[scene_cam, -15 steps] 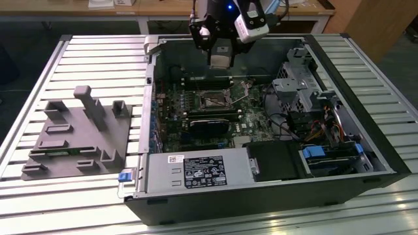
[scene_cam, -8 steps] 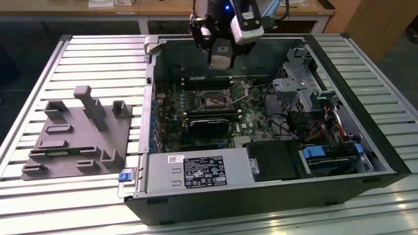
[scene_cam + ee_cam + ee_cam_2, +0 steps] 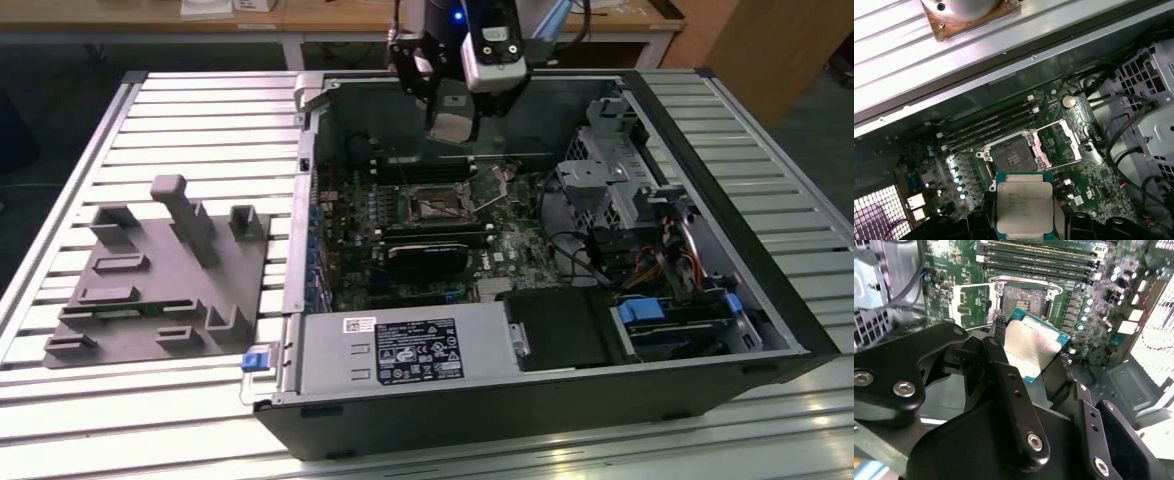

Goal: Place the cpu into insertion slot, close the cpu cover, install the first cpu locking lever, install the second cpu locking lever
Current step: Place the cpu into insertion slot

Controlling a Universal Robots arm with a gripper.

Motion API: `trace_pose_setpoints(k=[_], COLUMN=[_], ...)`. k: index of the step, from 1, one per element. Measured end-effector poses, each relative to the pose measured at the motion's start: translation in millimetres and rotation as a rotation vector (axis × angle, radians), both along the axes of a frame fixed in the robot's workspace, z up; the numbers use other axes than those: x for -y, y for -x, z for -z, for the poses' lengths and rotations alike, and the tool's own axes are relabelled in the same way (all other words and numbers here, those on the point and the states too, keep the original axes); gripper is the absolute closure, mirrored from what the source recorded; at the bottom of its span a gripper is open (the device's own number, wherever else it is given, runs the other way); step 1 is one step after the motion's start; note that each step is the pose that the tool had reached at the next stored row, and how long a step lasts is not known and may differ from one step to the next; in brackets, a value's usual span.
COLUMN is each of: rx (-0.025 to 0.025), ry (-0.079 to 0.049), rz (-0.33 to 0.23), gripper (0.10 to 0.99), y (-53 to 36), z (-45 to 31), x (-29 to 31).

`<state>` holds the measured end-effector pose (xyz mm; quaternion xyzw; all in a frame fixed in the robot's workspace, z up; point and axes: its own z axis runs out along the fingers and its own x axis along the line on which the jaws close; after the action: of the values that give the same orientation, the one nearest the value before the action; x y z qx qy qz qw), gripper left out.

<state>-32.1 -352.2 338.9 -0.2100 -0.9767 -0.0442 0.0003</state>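
My hand pinches the cpu by its edges inside the open computer case. In the exterior view it hangs at twelve o'clock of the bare insertion slot. The cpu cover lies flipped open beside the slot.

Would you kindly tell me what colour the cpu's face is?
Silvery with a teal-green rim; the cpu shows best in the first wrist view.
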Motion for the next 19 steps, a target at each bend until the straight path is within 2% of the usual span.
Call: trace_pose_setpoints(k=[19], rx=[0.0000], ry=[0.000], rz=[0.320], gripper=[0.545], y=[0.0], z=[4.4], x=[0.0])
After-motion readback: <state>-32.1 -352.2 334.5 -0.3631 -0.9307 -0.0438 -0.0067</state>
